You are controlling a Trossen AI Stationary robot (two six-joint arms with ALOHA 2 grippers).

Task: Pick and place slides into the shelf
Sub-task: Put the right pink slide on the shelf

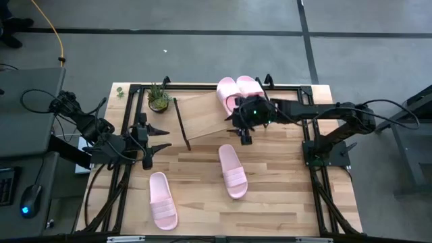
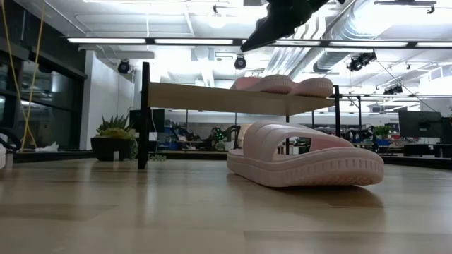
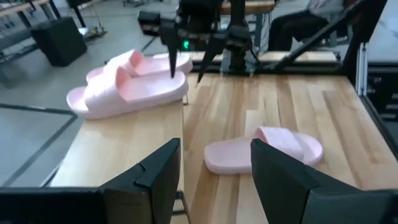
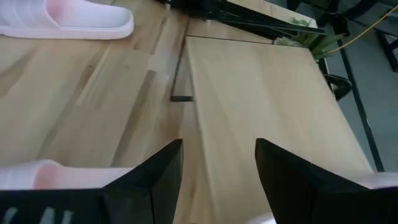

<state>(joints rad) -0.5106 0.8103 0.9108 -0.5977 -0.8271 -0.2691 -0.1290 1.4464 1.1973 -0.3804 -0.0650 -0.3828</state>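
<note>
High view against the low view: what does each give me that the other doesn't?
Only the high view shows the left gripper, open and waiting at the table's left, the right gripper open above the shelf's lower edge, and the slide near the front left.

Only the low view shows the room behind the table.

Both show two slides on the shelf, the slide at mid-table and the potted plant.

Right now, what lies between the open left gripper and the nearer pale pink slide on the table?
High view: only bare light-wood tabletop lies between the left gripper and that pale pink slide.
</note>
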